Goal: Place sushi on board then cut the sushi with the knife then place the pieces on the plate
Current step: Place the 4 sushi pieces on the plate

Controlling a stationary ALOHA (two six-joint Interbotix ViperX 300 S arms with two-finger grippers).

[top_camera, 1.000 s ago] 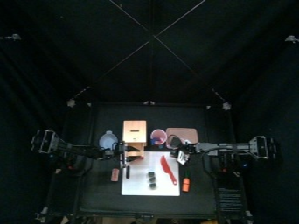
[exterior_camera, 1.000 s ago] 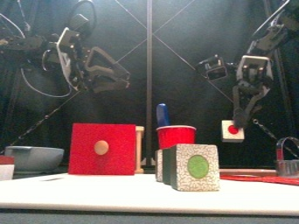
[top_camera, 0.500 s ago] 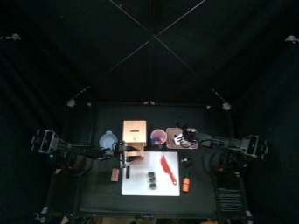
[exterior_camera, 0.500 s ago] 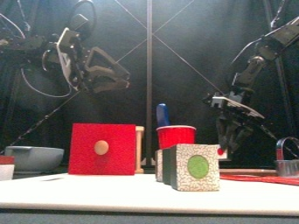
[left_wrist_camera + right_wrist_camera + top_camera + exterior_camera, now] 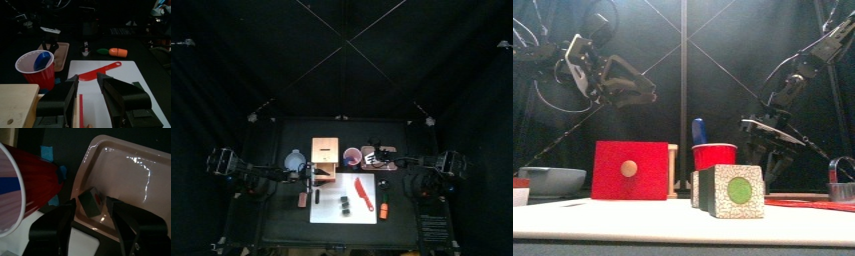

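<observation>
1. Logged right gripper low over the pink tray, jaws spread wide, clamped on nothing. Between them, inside the tray and close to its wall on the red cup side: one small dark sushi piece, apparently tilted. Cannot tell whether touching either jaw.
2. Logged left gripper hovering over the white cutting board beside the wooden box, jaws parted, empty.
3. Located the sushi roll standing on the board, well apart from the tray, with the red knife lying flat near it.
4. Risk on withdrawal: could snag the piece with a jaw if lifted at a slant, tipping it over the low wall and off the tray. Cause: the piece's lean and its place right at the wall.
5. Risk to the cup: would shove or topple it on any sideways drift, given the cup just beside the tray, spilling the blue knife onto the table.
6. Risk at the board: might split or knock over the roll if gripped off-centre, being built of blocks made to come apart. Might also nudge the red knife off the board edge.
7. Risk between arms: could collide over the board if sent there together. Safer to clear the right arm upward first.
</observation>
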